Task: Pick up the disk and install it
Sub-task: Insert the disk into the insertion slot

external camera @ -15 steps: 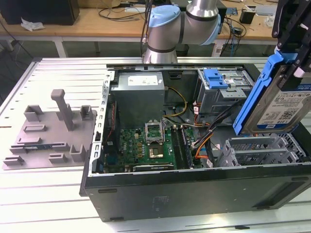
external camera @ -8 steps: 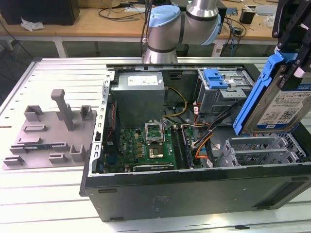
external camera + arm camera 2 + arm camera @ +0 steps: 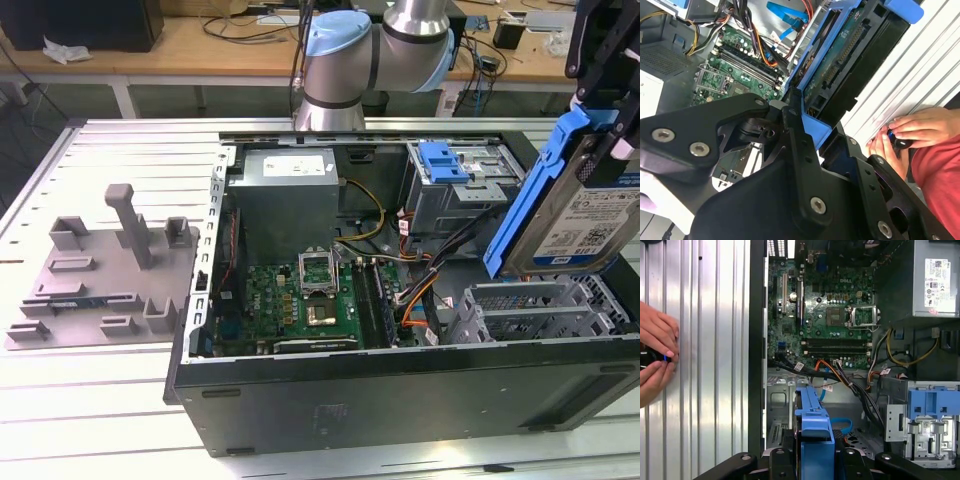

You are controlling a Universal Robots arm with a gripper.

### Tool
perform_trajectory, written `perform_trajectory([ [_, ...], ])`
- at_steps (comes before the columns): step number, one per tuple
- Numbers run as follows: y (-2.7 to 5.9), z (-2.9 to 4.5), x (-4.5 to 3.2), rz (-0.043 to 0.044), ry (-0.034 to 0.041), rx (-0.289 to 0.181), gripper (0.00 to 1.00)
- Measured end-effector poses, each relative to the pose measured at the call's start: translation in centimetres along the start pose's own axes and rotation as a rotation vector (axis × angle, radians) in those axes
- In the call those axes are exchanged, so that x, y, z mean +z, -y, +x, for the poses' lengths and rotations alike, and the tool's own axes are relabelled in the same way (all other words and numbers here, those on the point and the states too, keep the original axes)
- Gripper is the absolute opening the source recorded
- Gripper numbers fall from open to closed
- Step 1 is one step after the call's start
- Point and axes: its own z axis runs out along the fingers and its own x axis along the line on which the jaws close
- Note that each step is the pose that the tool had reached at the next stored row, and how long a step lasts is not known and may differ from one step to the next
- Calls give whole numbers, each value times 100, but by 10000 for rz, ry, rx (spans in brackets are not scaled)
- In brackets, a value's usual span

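Starting at the exterior view's left, a grey fixture (image 3: 105, 275) lies on the table (image 3: 120, 400) at nine o'clock of the case (image 3: 400, 400), well apart from the work. Inside the case the board (image 3: 300, 300) sits low and central, with the power supply (image 3: 285, 190) at twelve o'clock of it. At two o'clock of the board a lone blue bracket (image 3: 445, 160) rests on a cage (image 3: 440, 205). It has no drive in it, so it is not my part.

The disk (image 3: 590, 215) is at three o'clock of the board, in the air over the case's end at the exterior view's right. It stands on edge and tilted, label toward the camera. My claw (image 3: 605, 135) is pinching it from above by its blue carrier (image 3: 525, 215), and in the second wrist view the fingers (image 3: 799, 145) are clamped on that plastic. The silver bay (image 3: 540, 305) is at six o'clock of the disk, with a cable bundle (image 3: 420, 285) at nine o'clock of the bay.

I judge this to be the carry: the disk is lifted but not seated. To do it well I'd square the carrier to the bay's rails, hold it off the cables and go slowly, since a grip on plastic could flex or slip. In the first wrist view a person's hands (image 3: 655, 360) rest on the table beside the case, and I'd route well away from them.
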Motion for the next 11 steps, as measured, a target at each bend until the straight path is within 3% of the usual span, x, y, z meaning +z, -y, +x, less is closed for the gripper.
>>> perform_trajectory([
  [11, 3, -15, 28, 0, 0, 0, 37],
])
